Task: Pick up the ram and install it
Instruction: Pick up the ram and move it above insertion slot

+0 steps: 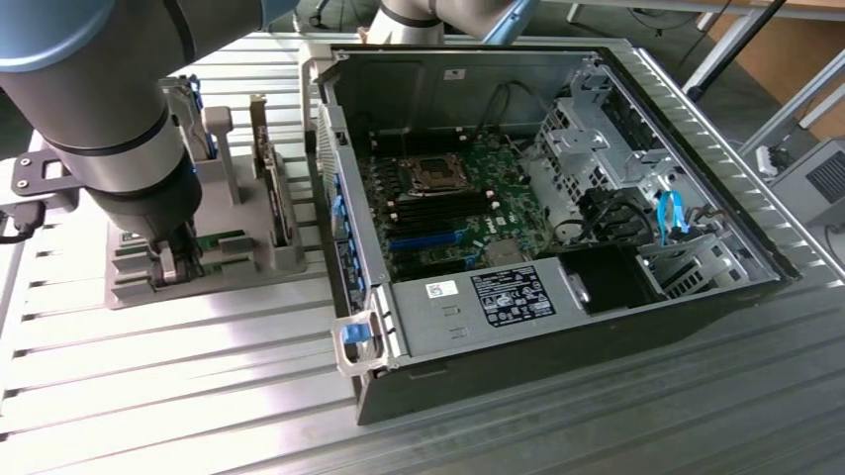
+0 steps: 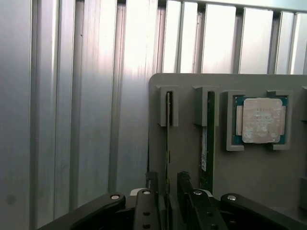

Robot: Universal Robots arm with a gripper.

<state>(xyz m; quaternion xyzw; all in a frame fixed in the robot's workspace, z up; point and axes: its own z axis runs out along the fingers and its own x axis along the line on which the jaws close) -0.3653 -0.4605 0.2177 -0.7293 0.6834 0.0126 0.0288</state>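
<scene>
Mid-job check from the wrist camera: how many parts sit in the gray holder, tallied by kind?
Ram sticks, standing on edge: 2
Processor chip, lying flat: 1
Total in the gray holder: 3

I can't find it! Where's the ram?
The ram stands in the gray holder, on the exterior view's left of the computer case, straddled by the open gripper.

High exterior, close wrist; shared rack (image 2: pixel 187 158)
</scene>
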